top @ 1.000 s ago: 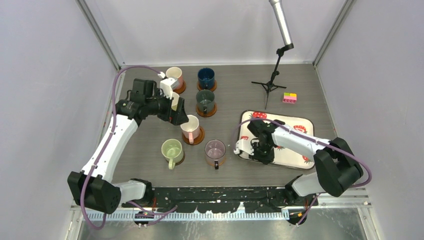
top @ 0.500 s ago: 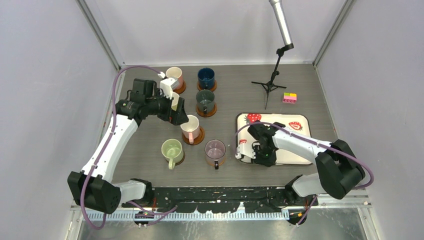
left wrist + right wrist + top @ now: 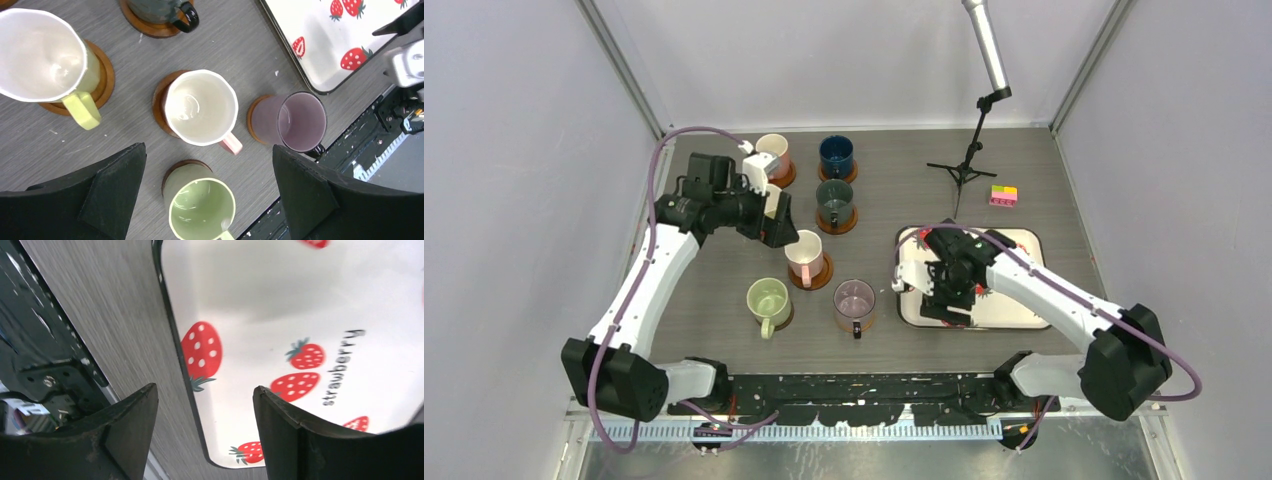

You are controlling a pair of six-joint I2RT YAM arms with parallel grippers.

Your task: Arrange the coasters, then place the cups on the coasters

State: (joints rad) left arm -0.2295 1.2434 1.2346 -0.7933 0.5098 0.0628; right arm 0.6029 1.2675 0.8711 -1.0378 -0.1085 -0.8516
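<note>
Six cups stand on brown coasters (image 3: 822, 277): cream-pink (image 3: 772, 150), dark blue (image 3: 836, 155), dark grey (image 3: 834, 198), pink-handled (image 3: 804, 253), light green (image 3: 768, 298) and purple (image 3: 854, 298). In the left wrist view a pale yellow cup (image 3: 45, 55) sits on its coaster (image 3: 106, 75); the pink-handled (image 3: 200, 107), purple (image 3: 295, 122) and green (image 3: 200, 207) cups show below. My left gripper (image 3: 782, 228) (image 3: 209, 155) hangs open above them, holding nothing. My right gripper (image 3: 942, 292) (image 3: 204, 395) stands open over the front edge of the tray, empty.
The white strawberry-print tray (image 3: 999, 310) (image 3: 280, 300) lies flat on the right half of the table. A small tripod stand (image 3: 964, 170) and a coloured block (image 3: 1003, 195) sit at the back right. A black rail (image 3: 854, 385) runs along the near edge.
My right gripper was shut on the tray's front edge; it has opened, let go and risen. The tray turned from tilted to square with the table. The left arm barely moved.
</note>
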